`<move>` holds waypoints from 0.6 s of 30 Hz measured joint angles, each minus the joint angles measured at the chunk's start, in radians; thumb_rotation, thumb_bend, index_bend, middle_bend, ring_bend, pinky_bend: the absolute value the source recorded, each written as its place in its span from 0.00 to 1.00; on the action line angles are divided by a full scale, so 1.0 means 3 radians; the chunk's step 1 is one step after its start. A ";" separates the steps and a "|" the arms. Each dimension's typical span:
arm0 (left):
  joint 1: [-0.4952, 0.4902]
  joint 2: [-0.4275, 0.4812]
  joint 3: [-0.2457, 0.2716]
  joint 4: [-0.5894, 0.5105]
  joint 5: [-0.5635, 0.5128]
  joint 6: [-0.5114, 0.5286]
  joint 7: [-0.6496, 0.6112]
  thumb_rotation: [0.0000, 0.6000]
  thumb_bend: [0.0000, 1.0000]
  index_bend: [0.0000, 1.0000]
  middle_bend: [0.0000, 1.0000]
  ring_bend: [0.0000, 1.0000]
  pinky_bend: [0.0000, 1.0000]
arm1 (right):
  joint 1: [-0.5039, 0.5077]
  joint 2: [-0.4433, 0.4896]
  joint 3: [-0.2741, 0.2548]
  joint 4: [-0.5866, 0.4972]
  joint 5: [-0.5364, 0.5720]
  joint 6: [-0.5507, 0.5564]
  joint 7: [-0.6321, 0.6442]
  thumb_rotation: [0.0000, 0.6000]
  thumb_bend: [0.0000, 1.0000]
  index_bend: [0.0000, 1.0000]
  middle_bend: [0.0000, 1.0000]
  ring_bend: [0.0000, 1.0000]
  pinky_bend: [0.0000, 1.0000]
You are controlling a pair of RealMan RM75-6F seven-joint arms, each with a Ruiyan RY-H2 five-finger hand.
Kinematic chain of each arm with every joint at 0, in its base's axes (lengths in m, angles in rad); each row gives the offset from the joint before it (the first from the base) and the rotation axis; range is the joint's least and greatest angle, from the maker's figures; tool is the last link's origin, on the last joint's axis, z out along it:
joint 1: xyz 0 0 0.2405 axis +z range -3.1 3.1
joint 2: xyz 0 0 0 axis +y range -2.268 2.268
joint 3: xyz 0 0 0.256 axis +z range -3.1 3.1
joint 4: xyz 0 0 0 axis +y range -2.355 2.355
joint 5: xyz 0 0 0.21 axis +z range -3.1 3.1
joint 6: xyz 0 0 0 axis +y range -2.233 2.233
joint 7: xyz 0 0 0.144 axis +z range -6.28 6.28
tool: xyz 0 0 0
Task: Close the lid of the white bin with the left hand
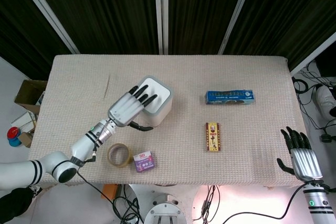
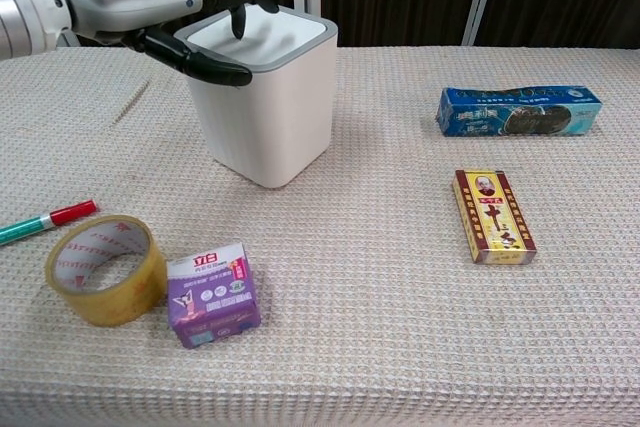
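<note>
Smooth matt plastic white bin (image 2: 270, 117) on rough waffle-weave cloth table (image 2: 380, 277).

One white square plastic bin (image 2: 268, 107) with a grey-rimmed lid is seen on the table. One roll of clear yellowish tape (image 2: 103, 269), one small purple cardboard box (image 2: 212, 294), one red-capped green marker pen (image 2: 45, 221), one long blue biscuit packet (image 2: 519, 111) and one flat red-and-yellow box (image 2: 493, 215) are counted.
</note>
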 measured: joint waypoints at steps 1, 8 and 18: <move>0.0003 0.0002 0.0000 -0.0005 0.0001 0.0000 0.0002 0.00 0.05 0.11 0.31 0.05 0.21 | 0.0000 -0.0001 0.0000 0.0000 0.0000 0.0001 0.0001 1.00 0.23 0.00 0.00 0.00 0.00; 0.0086 0.0112 -0.0073 -0.0154 0.0010 0.0193 -0.0026 0.01 0.03 0.11 0.21 0.05 0.21 | -0.0001 -0.0001 0.0008 -0.0003 -0.0022 0.0035 0.0033 1.00 0.23 0.00 0.00 0.00 0.00; 0.0911 0.0362 0.0107 -0.0354 0.0273 0.1295 -0.0423 0.00 0.03 0.11 0.12 0.05 0.21 | -0.0002 -0.0031 0.0025 0.0055 -0.0040 0.0073 0.0063 1.00 0.23 0.00 0.00 0.00 0.00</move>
